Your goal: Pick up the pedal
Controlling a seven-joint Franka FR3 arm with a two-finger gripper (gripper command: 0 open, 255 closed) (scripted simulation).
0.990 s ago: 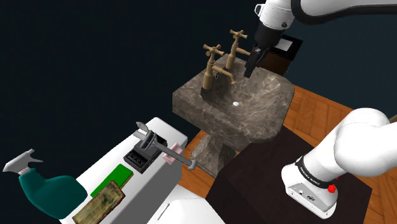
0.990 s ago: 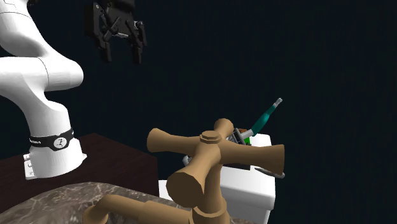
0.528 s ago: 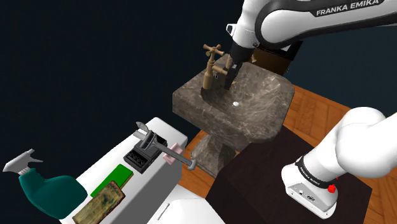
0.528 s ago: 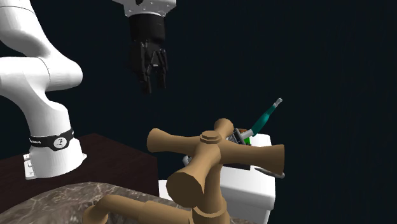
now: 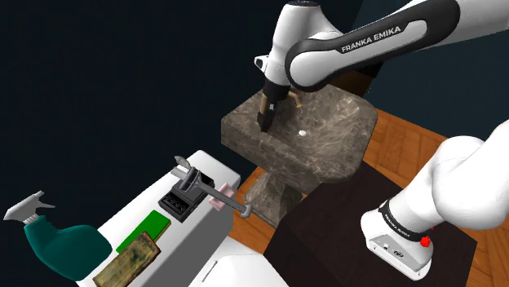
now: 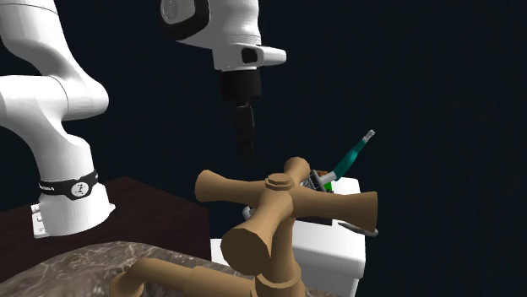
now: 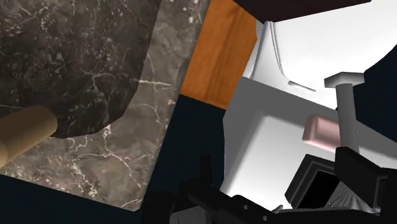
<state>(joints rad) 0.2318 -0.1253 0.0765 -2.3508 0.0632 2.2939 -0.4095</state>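
The pedal (image 5: 183, 198) is a black block with grey metal parts and a long grey axle, lying on a white tank top (image 5: 135, 214) in the shoulder view's lower left. A pink piece (image 5: 222, 196) sits by its axle. My black gripper (image 5: 263, 122) hangs over the near-left rim of the dark marble basin (image 5: 334, 151), well up and to the right of the pedal and clear of it. In the second exterior view the gripper (image 6: 246, 148) points down, seen edge-on, left of the pedal (image 6: 319, 180). In the wrist view the pedal (image 7: 323, 188) lies ahead beside the pink piece (image 7: 321, 132).
A teal spray bottle (image 5: 62, 246), a green flat item (image 5: 143, 231) and a brown block (image 5: 126, 261) share the white top. Brass cross-handle taps (image 6: 283, 215) stand on the basin. A brown box (image 5: 360, 77) sits behind the basin. The dark stand (image 5: 334, 236) rests on wooden floor (image 5: 412, 139).
The arm has swung from above the taps toward the shoulder view's left and dropped lower, turning the gripper edge-on. The pedal has stayed put.
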